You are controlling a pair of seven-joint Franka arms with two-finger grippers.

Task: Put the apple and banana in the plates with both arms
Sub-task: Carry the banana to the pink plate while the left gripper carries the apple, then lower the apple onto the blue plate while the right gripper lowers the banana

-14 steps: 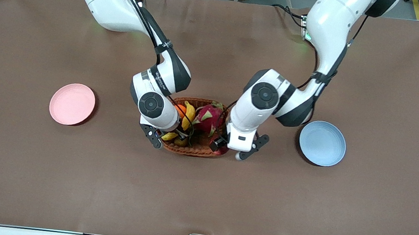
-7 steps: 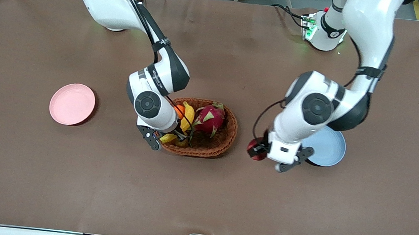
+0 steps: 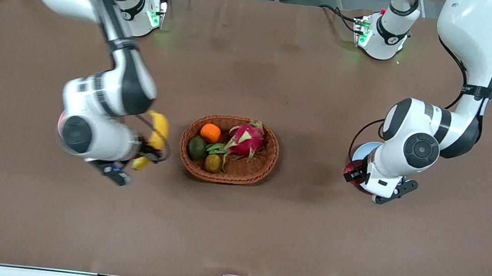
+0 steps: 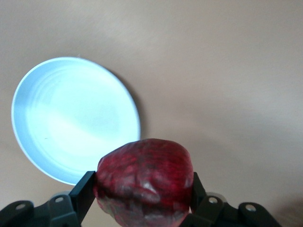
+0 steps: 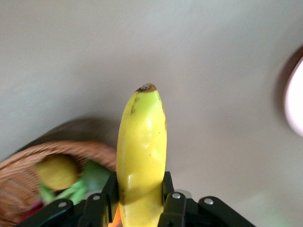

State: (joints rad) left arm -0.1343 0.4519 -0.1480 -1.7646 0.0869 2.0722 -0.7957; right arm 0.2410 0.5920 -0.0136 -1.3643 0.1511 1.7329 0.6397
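The left claw [image 4: 142, 201] is pinched on the apple [image 4: 144, 182], one black finger [image 4: 84, 189] pressed to each flank of the dark red fruit. In the front view this left claw [image 3: 360, 177] hangs over the edge of the blue plate [image 3: 364, 146], the edge toward the basket [image 3: 229, 149], with the apple [image 3: 353, 171] showing at 9 o'clock of the wrist. There the arm covers nearly all of the plate; the left wrist view shows the blue plate [image 4: 75, 118] whole and bare, at 10 o'clock from the apple.

The right claw [image 5: 139, 196] is closed on the banana [image 5: 141, 156], gripping its lower part, with the greenish, dark-tipped end pointing to 12 o'clock. In the front view the right claw [image 3: 146, 150] is up over the table [image 3: 236, 228], between the basket and the pink plate [image 3: 60, 122], and the banana [image 3: 154, 137] sticks out at 3 o'clock of the wrist. The arm hides almost all of that plate there; the right wrist view catches only a pale, blurred arc of the pink plate [image 5: 294, 99] at 3 o'clock, and a part of the basket [image 5: 33, 158] at 8 o'clock.

Only the front view shows the basket's whole load: an orange [image 3: 210, 133], a dragon fruit [image 3: 245, 140], a dark green fruit [image 3: 197, 148] and a small brownish fruit [image 3: 212, 163]
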